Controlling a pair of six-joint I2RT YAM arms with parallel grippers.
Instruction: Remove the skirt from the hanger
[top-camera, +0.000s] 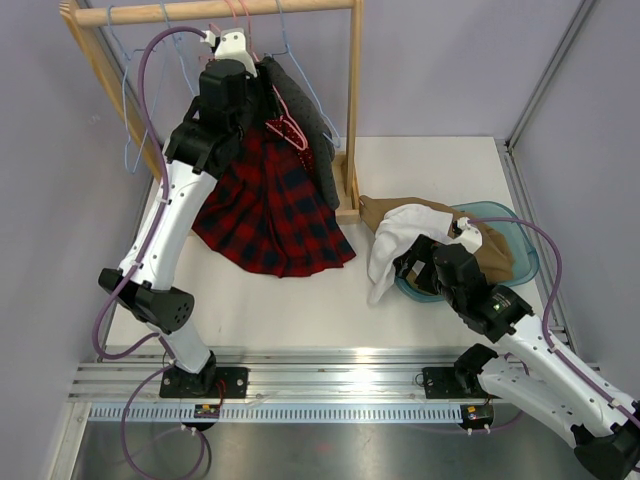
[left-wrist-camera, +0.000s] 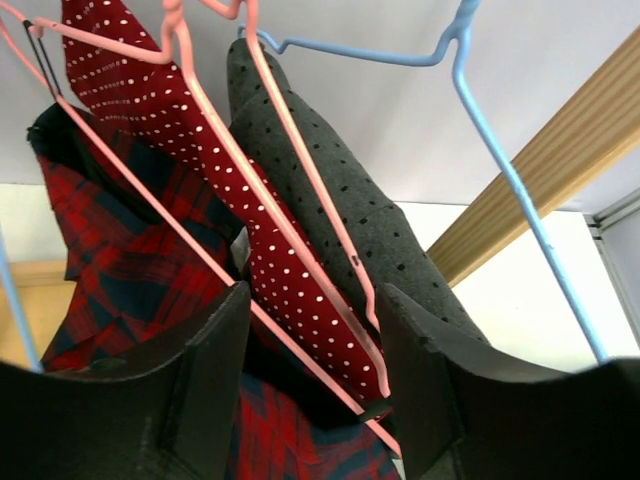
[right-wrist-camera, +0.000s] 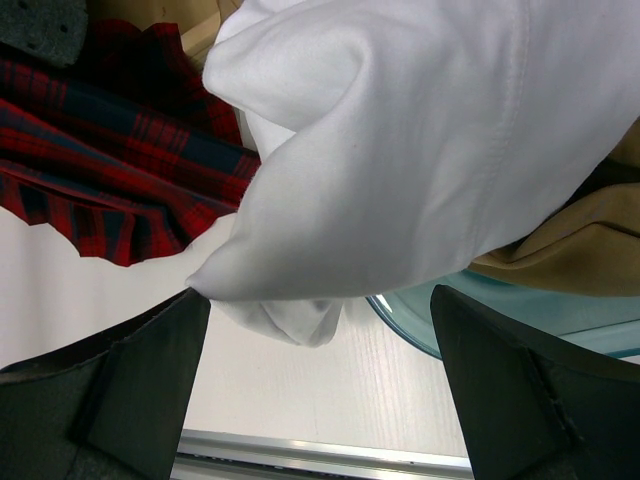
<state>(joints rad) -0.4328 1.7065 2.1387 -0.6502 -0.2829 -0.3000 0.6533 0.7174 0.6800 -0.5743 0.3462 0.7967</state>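
Left end effector (left-wrist-camera: 315, 300) high at rail, jaws straddling pink hanger (left-wrist-camera: 205, 95) bearing plaid skirt (left-wrist-camera: 110, 270).

I find no words, numbers or brand marks that I can read in any of my views; the small tag (top-camera: 209, 409) under my left arm's base and the matching tag (top-camera: 479, 411) under my right, both on the rail (top-camera: 330, 385) along the table's (top-camera: 440, 170) near edge, are too small to make out.

you've got a wooden rack (top-camera: 352, 110) at the back of the white table (top-camera: 430, 170), with a blue wire hanger (left-wrist-camera: 520, 190) just beside a grey dotted garment (left-wrist-camera: 370, 220). off to the right, a white cloth (right-wrist-camera: 400, 150) and a tan garment (top-camera: 385, 212) spill over a teal basin (top-camera: 525, 250).
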